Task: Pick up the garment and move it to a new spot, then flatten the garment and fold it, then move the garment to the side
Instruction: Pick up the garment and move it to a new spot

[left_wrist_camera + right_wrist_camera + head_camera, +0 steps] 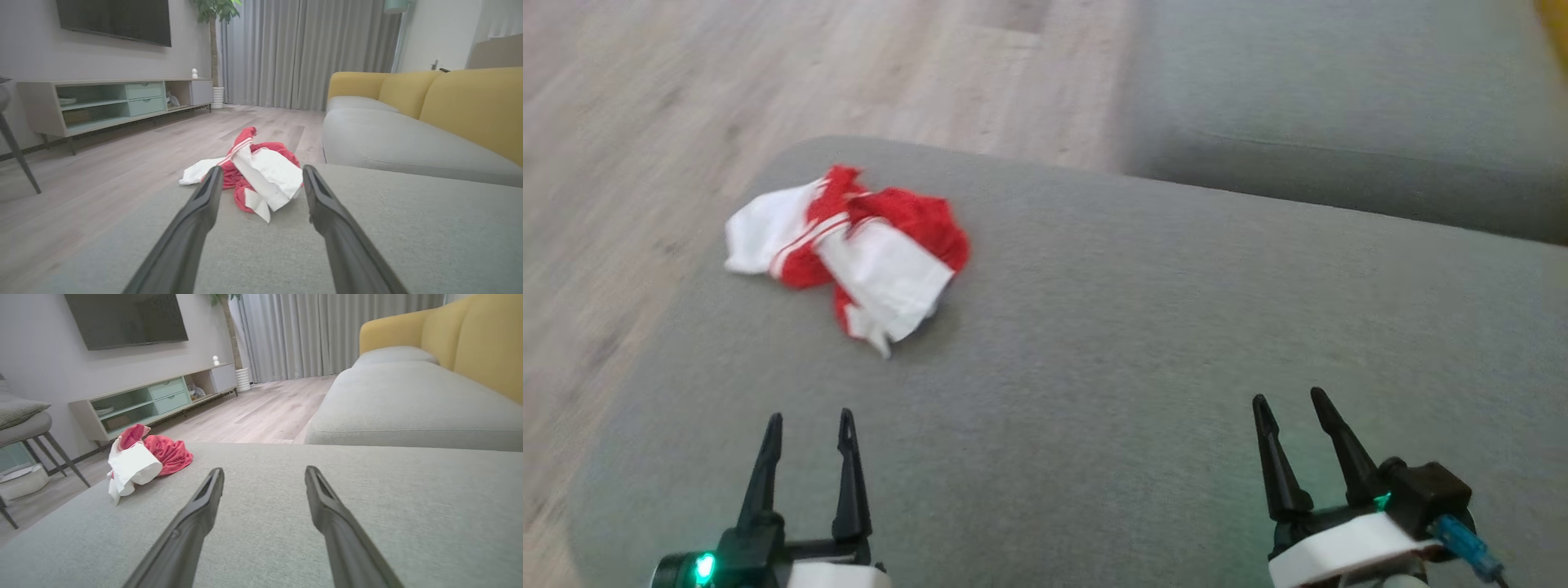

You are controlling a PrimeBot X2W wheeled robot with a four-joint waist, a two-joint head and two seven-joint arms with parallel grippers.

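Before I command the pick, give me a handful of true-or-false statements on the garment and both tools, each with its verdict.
1. The garment lies crumpled on the grey cushion. True.
2. The garment is nearer the left tool than the right tool. True.
3. The left tool is shut on the garment. False: it is open, short of the garment and holding nothing.
4. The garment is blue and green. False: it is red and white.
5. The right tool is open with nothing between its fingers. True.
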